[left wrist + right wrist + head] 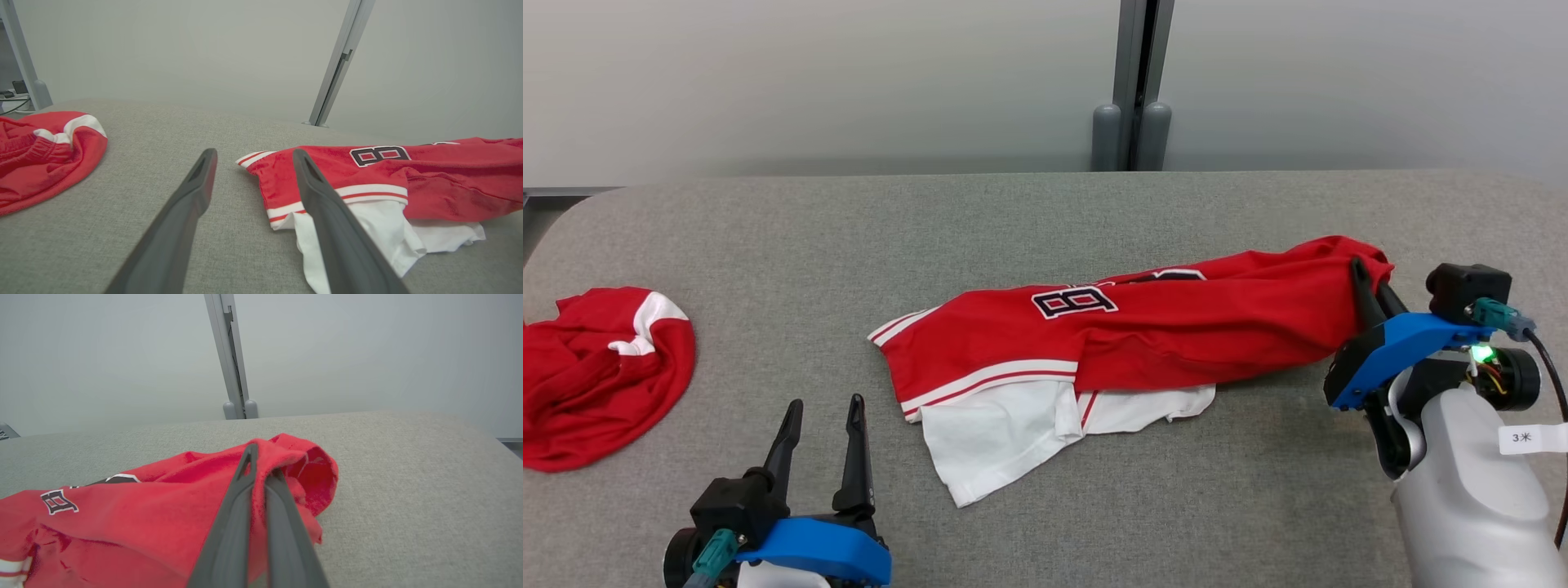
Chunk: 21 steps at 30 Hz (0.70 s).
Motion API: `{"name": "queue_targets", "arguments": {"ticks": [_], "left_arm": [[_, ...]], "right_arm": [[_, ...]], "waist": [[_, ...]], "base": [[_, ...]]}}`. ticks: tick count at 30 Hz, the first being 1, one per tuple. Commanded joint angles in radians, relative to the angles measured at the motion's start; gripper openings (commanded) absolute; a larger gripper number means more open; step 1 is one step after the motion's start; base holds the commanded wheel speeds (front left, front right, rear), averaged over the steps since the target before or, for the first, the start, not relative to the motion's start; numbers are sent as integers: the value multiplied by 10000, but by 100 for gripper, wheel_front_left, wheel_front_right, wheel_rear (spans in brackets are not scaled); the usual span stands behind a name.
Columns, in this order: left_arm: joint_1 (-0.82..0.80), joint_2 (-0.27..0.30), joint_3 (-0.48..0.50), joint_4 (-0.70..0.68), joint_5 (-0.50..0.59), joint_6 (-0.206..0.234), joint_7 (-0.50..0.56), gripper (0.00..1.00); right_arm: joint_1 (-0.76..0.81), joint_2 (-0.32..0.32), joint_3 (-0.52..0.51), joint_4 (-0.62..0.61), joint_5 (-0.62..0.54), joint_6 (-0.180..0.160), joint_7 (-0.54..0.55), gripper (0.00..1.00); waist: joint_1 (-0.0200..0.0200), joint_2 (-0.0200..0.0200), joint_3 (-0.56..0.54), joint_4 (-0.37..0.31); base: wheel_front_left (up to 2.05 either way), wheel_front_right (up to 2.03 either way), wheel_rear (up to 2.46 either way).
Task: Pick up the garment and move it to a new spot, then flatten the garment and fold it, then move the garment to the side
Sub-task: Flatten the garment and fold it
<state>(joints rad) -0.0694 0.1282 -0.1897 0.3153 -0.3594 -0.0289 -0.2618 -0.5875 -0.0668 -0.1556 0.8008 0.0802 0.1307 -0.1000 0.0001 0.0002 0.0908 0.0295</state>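
The jersey (1176, 327) lies across the middle of the bench (1045, 220), its end toward the right edge pinched tight by the right gripper (1368, 282). The left gripper (825, 404) hangs spread wide near the front edge. A red heap (596, 376) sits at the left edge.

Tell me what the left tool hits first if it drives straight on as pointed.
Left tool: likely the grey panel behind the table; depth is unclear.

My left gripper (825, 403) hangs low, fingers spread wide (tips pointing forward); my right gripper (1368, 282), forearm angled inward, pinches its fingers together.
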Motion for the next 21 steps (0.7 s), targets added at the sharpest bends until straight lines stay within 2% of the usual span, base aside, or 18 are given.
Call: {"name": "queue_targets", "arguments": {"ticks": [1,2,3,8,13,16,21], "left_arm": [[-160,12,57,-36,24,-47,-47,100],[-167,4,66,-40,35,-56,-48,100],[-170,-3,70,-34,47,-47,-47,100],[-129,-29,135,36,68,-86,-47,100],[-89,-42,210,44,90,-90,-47,100],[-66,-57,222,43,117,-110,-47,100],[22,-90,296,-5,164,-137,-48,100]], "right_arm": [[-133,-58,-67,-64,-74,1,-83,0],[-170,-29,-51,-101,-145,1,-128,16],[-174,-12,-19,-77,-233,3,-71,100],[235,67,-68,-71,-190,3,-8,100],[689,88,-350,-589,-145,3,-303,100],[1233,124,-451,-1214,-57,3,-480,100],[2644,141,-65,-2881,69,3,-739,100]], "waist": [[-1,-2,7,1],[-1,-2,12,6],[-1,-2,14,11],[-1,-2,-11,-28],[-1,-2,-51,-135],[-1,-2,-104,-159],[-1,-2,-158,-213]], "base": [[0,0,0],[0,0,0],[0,0,0],[0,0,0],[0,0,0],[0,0,0],[0,0,0]]}}
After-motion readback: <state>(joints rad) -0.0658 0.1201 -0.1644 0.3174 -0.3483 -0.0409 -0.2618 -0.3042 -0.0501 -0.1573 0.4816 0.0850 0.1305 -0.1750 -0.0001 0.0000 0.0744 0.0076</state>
